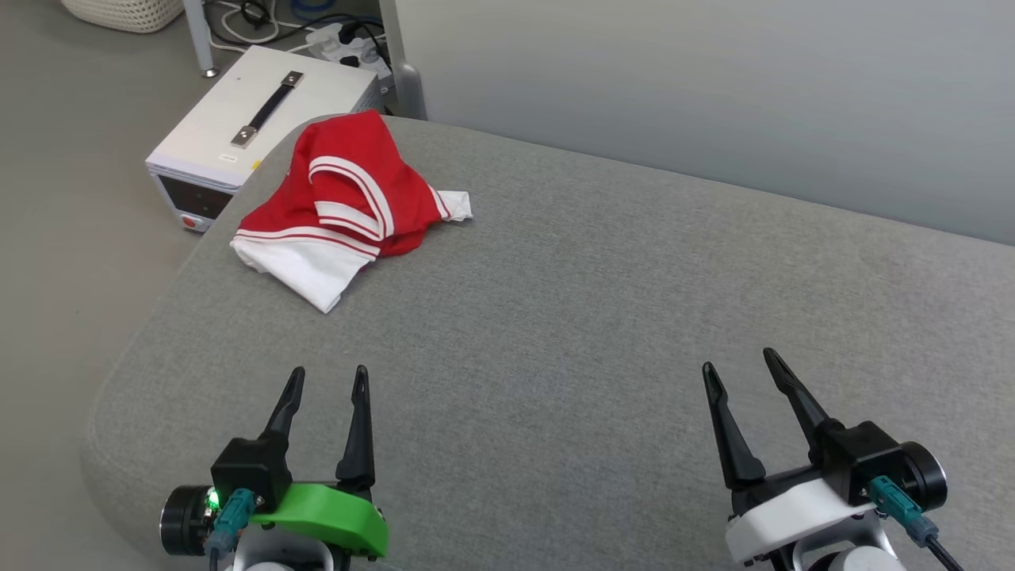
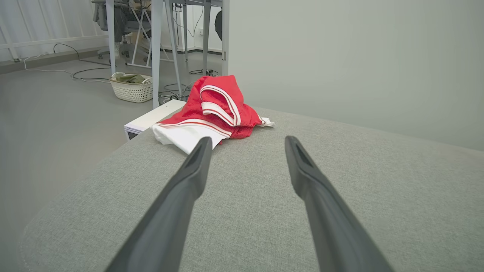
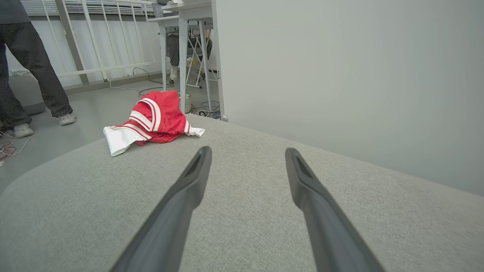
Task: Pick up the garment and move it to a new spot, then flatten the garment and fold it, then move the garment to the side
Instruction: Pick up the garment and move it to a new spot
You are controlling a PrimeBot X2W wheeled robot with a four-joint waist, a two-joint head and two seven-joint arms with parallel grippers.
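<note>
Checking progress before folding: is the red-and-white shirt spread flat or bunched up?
Bunched up. The garment lies in a crumpled heap on the grey surface, striped trim folded over itself, one white sleeve sticking out.

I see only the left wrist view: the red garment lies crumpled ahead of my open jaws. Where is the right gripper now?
Observer: In the head view the right gripper hangs over the grey cushion at lower right, jaws open, empty.
Operator: Is anybody near?
Observer: Yes. The right wrist view shows a person's legs on the floor, left of the garment.
Operator: That white box beside the cushion?
Observer: Its top carries a black handle, seen from the head.
</note>
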